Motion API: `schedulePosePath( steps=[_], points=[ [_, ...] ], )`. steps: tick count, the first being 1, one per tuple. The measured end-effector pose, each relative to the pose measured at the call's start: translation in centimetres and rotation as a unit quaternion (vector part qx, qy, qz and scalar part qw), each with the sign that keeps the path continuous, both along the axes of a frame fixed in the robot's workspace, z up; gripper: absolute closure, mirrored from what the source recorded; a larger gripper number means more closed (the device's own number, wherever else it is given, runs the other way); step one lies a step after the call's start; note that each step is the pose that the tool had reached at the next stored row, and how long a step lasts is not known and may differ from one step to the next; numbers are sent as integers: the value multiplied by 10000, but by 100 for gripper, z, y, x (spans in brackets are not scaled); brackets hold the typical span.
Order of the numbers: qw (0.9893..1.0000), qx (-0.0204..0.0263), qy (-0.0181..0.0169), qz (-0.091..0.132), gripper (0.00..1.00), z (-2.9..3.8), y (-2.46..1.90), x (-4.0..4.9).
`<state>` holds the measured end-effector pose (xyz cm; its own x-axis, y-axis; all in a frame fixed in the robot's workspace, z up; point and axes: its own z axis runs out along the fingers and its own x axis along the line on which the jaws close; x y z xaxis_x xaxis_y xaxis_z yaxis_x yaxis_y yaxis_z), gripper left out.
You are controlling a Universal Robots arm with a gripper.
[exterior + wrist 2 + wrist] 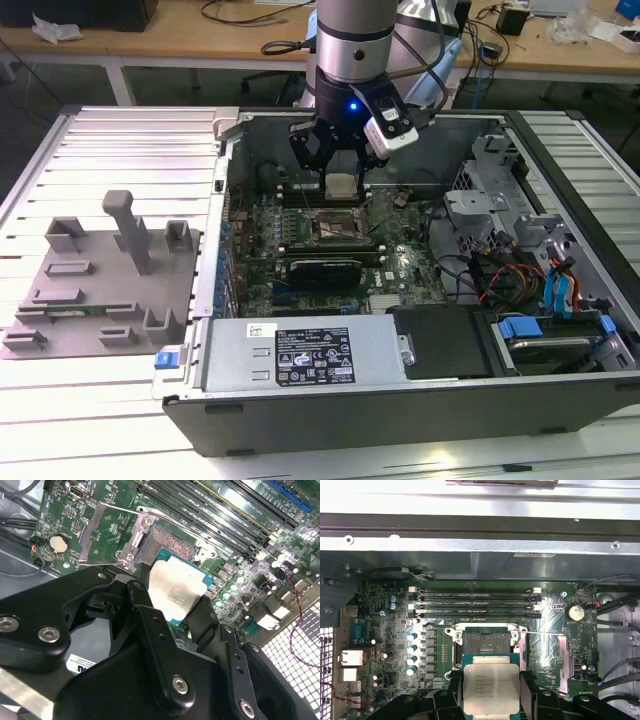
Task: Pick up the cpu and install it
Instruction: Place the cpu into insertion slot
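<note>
The cpu (490,688) is a small square chip with a silvery top on a green board. It hangs between the black fingers of my gripper (490,692), which is shut on its two sides. In the second wrist view the cpu (176,591) sits just above and short of the open socket (167,544), whose metal load plate (102,532) is swung open. In the exterior view the gripper (340,186) holds the cpu (340,184) a little above the motherboard socket (333,228) inside the open computer case.
Memory slots (475,605) lie beyond the socket. A grey fixture tray (105,275) with posts sits at the exterior view's left on the slatted table. The power supply (300,355) and drive cages (540,270) fill the case's near and right parts.
</note>
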<state>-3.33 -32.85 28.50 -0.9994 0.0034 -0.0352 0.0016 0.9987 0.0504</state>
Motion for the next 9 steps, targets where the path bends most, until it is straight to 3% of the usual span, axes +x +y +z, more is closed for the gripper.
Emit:
schedulePosePath(
  steps=[4, 7, 9],
  points=[
    [10000, -1, 0, -52, 45, 0, 0, 0],
    [9993, -1, 0, -369, 45, -1, 0, 0],
    [9977, -1, 0, -674, 45, -3, 0, 0]
  ],
)
